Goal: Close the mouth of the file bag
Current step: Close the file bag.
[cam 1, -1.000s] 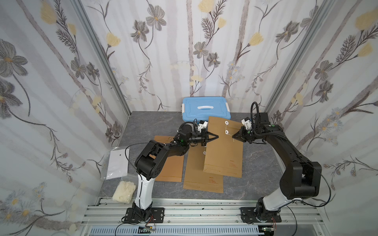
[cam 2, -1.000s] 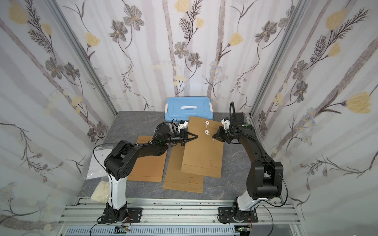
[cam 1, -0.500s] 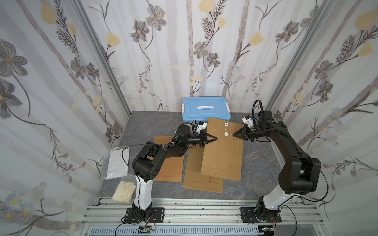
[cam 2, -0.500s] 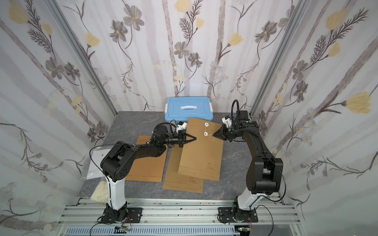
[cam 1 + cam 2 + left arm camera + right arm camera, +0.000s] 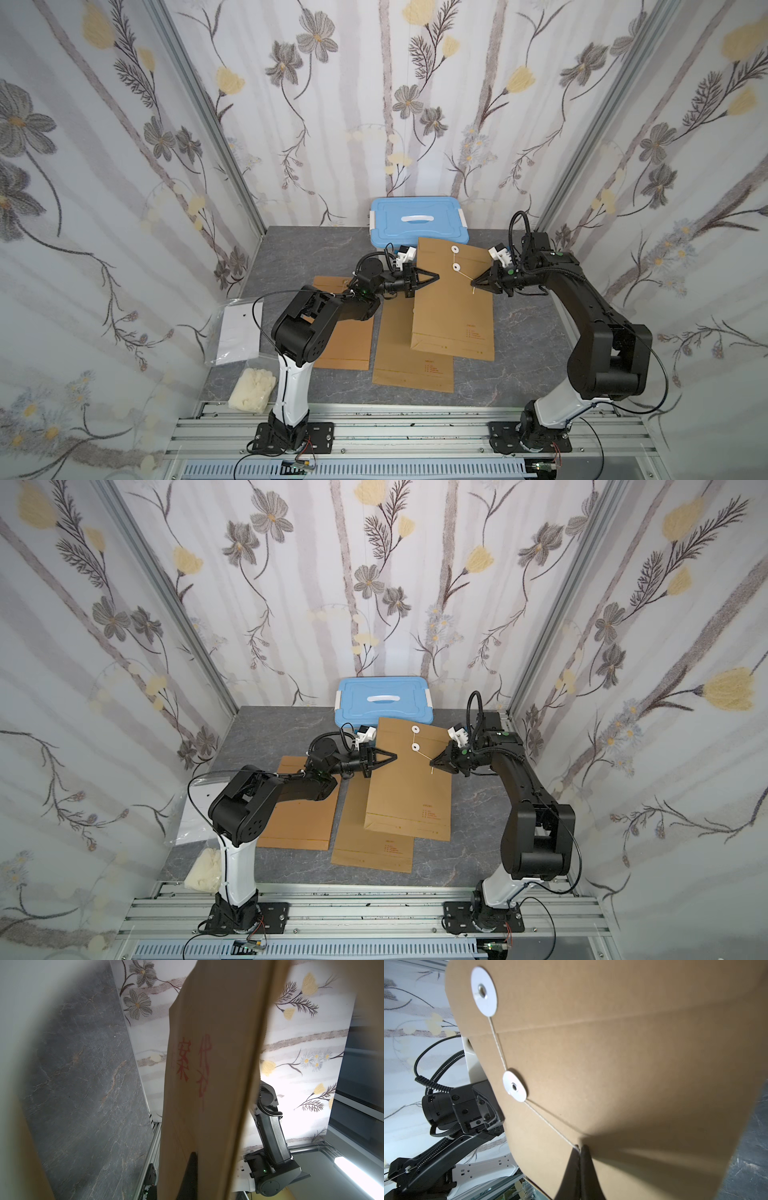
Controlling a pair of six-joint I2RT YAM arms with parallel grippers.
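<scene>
The brown file bag [image 5: 453, 307] [image 5: 409, 791] hangs tilted above the table between both arms. My left gripper [image 5: 436, 275] [image 5: 395, 755] is shut on the bag's left edge. In the left wrist view only one dark finger [image 5: 192, 1165] shows against the paper [image 5: 199, 1064]. The flap lies folded down, with two white discs [image 5: 484, 991] [image 5: 515, 1086] on the bag's face. A thin string [image 5: 550, 1126] runs from the upper disc past the lower one to my right gripper [image 5: 579, 1147] [image 5: 473, 284], which is shut on it.
A blue lidded box [image 5: 419, 218] stands at the back wall behind the bag. Two more brown file bags [image 5: 345, 336] [image 5: 413, 368] lie flat on the grey table. At the left edge lie a clear plastic sleeve [image 5: 239, 332] and a white crumpled lump [image 5: 251, 390].
The right wrist has drawn slightly toward the right wall, with the string still pinched. The hanging bag has swayed a little. Both grips are unchanged.
</scene>
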